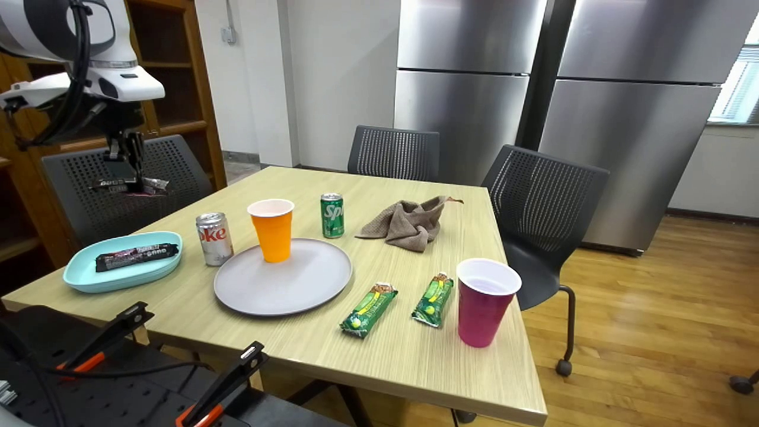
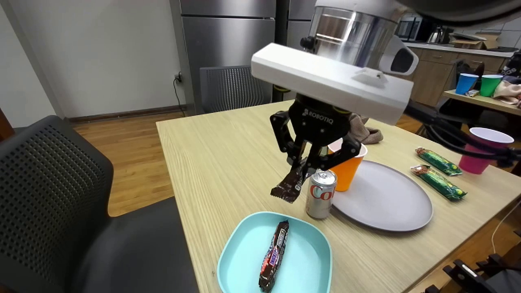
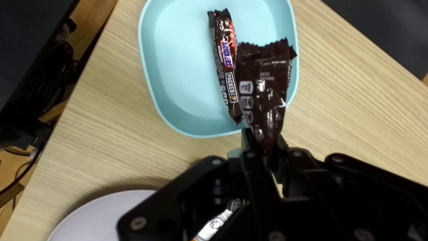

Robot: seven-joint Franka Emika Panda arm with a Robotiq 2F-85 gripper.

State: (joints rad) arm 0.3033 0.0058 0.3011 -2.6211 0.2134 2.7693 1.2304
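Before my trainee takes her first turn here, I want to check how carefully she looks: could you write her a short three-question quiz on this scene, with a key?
1. What does the gripper hold?
2. True or false: the orange cup stands on the gray plate.
3. Which of these stands nearest the blue tray? A) the pink cup B) the silver can C) the green can

Key:
1. A dark-wrapped bar.
2. True.
3. B.
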